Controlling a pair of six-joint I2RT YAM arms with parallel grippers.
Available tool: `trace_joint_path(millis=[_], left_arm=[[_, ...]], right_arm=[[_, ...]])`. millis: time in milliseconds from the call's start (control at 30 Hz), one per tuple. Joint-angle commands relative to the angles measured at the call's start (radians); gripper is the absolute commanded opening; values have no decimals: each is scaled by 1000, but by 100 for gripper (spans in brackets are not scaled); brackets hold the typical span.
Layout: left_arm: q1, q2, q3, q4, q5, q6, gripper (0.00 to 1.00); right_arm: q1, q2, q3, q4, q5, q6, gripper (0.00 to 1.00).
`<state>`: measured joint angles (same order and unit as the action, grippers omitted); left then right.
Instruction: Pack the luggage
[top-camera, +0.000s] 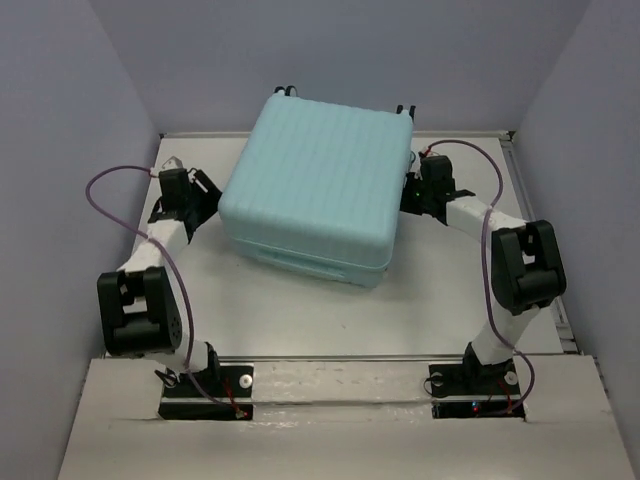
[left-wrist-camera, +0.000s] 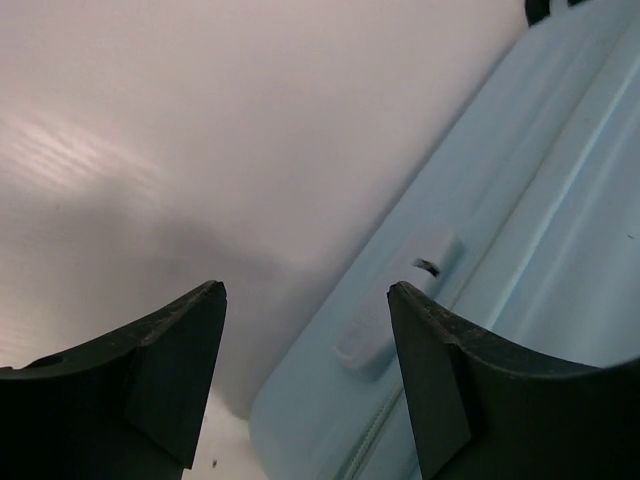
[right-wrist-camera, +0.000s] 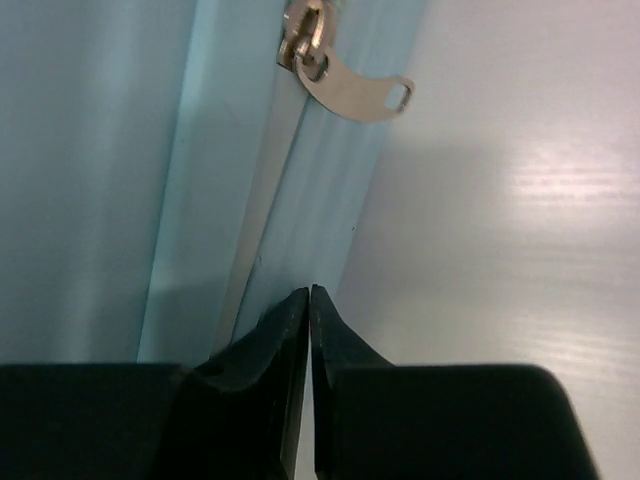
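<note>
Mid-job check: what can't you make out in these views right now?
Luggage contents: the closed shell hides them in every view.
Wheels: top view, only dark tips show past the far edge.
Lowest end of the seam below the zipper pull: right wrist view, the shut right gripper covers it.
Luggage side: left wrist view, blurred and cut off by the right edge.
</note>
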<state>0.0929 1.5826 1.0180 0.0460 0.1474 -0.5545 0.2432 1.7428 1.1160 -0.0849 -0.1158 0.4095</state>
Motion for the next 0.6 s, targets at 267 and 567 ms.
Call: trace_joint_path(millis=[267, 567], left_arm=[[-119, -519, -309, -86, 130, 68, 79], [-102, -631, -78, -124, -31, 47, 83]], right_arm=[[77, 170, 421, -2, -421, 5, 37], [-4, 31, 347, -122, -358, 14, 52]])
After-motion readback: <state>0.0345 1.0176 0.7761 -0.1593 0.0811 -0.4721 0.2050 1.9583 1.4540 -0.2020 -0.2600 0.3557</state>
